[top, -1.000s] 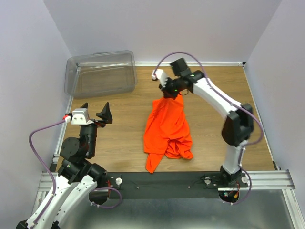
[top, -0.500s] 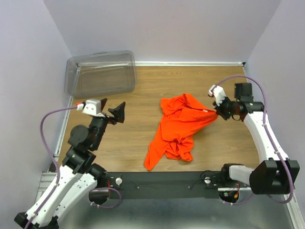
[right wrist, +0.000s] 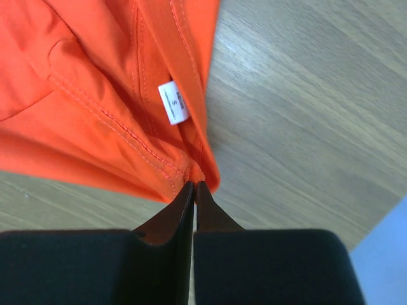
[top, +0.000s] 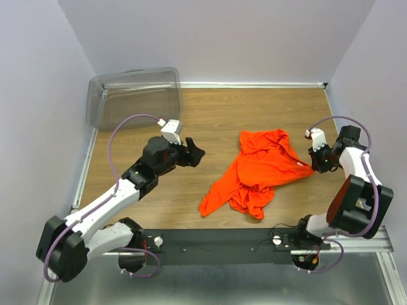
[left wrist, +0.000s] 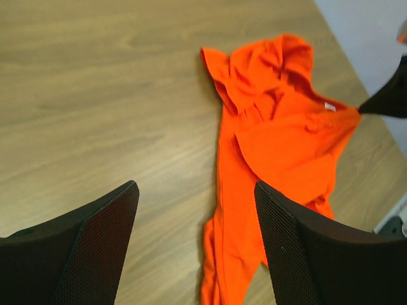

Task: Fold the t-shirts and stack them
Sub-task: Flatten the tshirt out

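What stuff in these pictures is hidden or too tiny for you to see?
Small print on the white neck tag: right wrist view, too small to read.
Lower end of the t-shirt: left wrist view, cut off by the bottom edge and a finger of the left gripper.
The t-shirt's under layers: top view, covered by its own crumpled folds.
Cloth inside the jaws of the right gripper: right wrist view, the jaws hide it.

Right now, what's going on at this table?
The right gripper is pinched shut on the collar edge of the orange t-shirt, close to its white neck tag, so the fabric is drawn to a point. The rest lies crumpled and unfolded on the wooden table. The left gripper is open, holding nothing, above bare wood left of the shirt. A clear plastic bin sits in the far left corner.
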`<action>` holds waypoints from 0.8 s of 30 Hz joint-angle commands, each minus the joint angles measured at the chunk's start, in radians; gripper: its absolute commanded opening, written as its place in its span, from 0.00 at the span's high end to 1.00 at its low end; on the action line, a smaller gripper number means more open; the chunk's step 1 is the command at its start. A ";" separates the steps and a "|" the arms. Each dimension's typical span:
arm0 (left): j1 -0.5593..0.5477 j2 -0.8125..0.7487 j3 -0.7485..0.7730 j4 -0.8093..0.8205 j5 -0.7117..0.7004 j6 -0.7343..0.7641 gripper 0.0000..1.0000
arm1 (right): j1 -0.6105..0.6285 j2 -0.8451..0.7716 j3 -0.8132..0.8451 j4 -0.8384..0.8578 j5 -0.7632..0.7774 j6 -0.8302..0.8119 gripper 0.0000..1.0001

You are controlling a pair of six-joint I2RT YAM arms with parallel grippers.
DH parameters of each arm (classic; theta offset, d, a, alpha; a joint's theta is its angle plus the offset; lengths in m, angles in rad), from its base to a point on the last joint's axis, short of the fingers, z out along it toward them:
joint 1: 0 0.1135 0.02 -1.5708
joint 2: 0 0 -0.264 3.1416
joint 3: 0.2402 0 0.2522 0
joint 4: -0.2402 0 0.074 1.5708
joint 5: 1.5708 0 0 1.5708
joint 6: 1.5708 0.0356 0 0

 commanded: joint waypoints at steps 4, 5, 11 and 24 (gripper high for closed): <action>-0.127 0.190 0.015 0.053 0.056 -0.047 0.19 | -0.004 0.077 0.006 0.054 -0.065 0.007 0.88; -0.141 0.218 0.022 0.056 0.057 -0.044 0.19 | -0.006 0.080 0.009 0.057 -0.067 0.011 0.88; -0.217 0.448 0.111 0.062 0.031 -0.011 0.19 | -0.006 0.089 0.022 0.060 -0.077 0.030 0.83; -0.294 0.689 0.266 0.014 0.070 0.039 0.46 | -0.007 0.086 0.027 0.058 -0.111 0.045 0.82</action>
